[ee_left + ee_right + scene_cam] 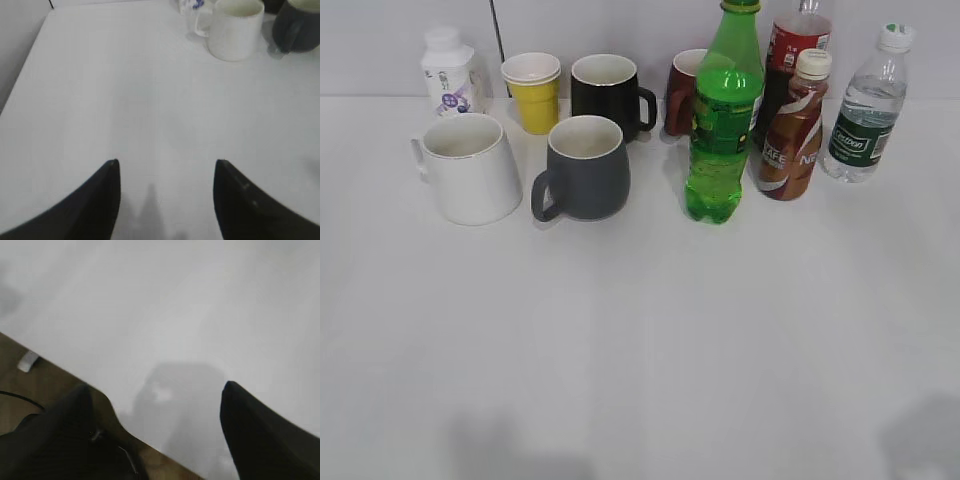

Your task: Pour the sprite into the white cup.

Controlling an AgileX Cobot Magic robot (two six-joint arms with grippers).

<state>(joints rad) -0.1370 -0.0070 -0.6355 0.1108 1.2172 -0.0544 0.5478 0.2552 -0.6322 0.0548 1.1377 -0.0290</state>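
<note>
The sprite (722,120), a tall bright-green bottle with a green label, stands upright right of centre at the back of the table. The white cup (470,167), a wide plain mug, stands at the back left; it also shows in the left wrist view (234,28) at the top. My left gripper (166,167) is open and empty over bare table, well short of the cup. My right gripper (157,392) is open and empty above the table's near edge. Neither gripper shows in the exterior view.
A dark grey mug (584,168) stands beside the white cup. Behind are a small white bottle (450,72), a yellow cup (533,92), a black mug (609,96) and a dark red mug (685,90). A cola bottle (793,60), coffee bottle (795,128) and water bottle (866,108) stand right of the sprite.
</note>
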